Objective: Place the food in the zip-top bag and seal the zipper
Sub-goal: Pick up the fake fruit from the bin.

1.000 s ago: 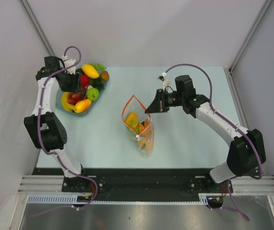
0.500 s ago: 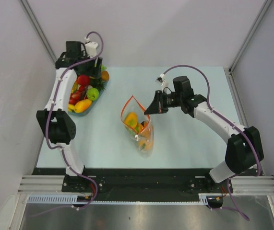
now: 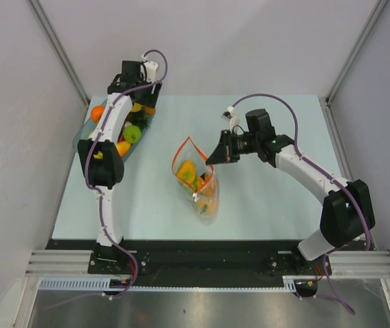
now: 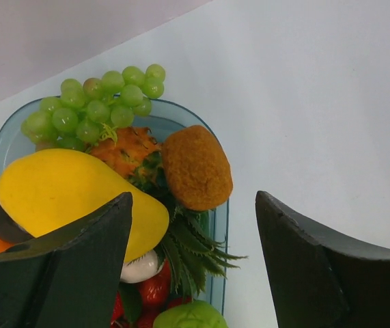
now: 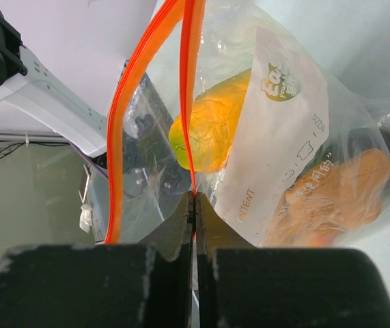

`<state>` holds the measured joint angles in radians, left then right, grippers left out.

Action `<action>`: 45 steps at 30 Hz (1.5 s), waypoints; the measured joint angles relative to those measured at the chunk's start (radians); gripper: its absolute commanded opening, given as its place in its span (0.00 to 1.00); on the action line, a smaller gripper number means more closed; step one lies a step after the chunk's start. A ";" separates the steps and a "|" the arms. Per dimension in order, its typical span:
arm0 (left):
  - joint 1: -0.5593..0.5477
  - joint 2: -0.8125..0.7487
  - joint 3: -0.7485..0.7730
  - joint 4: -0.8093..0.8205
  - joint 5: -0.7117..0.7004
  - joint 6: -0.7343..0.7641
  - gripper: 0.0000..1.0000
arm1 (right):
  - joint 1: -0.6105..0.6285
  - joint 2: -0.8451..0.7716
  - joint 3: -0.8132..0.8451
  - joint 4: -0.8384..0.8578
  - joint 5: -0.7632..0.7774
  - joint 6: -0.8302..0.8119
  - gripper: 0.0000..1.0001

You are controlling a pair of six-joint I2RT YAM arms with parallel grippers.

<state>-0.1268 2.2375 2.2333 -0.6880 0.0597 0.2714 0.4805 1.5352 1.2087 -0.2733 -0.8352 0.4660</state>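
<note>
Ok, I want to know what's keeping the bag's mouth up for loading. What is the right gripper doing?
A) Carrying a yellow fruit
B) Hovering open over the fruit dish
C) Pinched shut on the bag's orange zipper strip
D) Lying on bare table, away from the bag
C: the right wrist view shows the right gripper closed on the zipper at the rim of the zip-top bag.

Pale blue-green table (image 3: 270, 198) enclosed on three sides by plain white panels: far wall (image 3: 201, 48), left wall (image 3: 14, 137), right wall (image 3: 382, 130). Slanted aluminium posts (image 3: 59, 49) seen at both far corners. Along near table edge, black strip (image 3: 208, 244) and aluminium rail (image 3: 208, 262) fitted; dull grey metal sheet (image 3: 201, 309) seen nearer still. Light even, diffuse; shadows soft
</note>
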 measured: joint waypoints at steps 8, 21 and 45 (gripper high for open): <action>-0.006 0.035 -0.003 0.075 -0.045 0.019 0.76 | 0.000 0.013 0.002 -0.004 0.000 0.000 0.00; -0.048 0.134 -0.003 0.102 -0.147 0.025 0.70 | -0.008 0.014 0.006 -0.010 0.000 -0.007 0.00; -0.051 0.071 0.024 -0.012 -0.050 -0.029 0.46 | -0.011 0.022 0.007 -0.010 -0.002 -0.011 0.00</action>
<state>-0.1783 2.3085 2.2578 -0.6998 0.0093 0.2428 0.4690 1.5574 1.2160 -0.2832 -0.8371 0.4545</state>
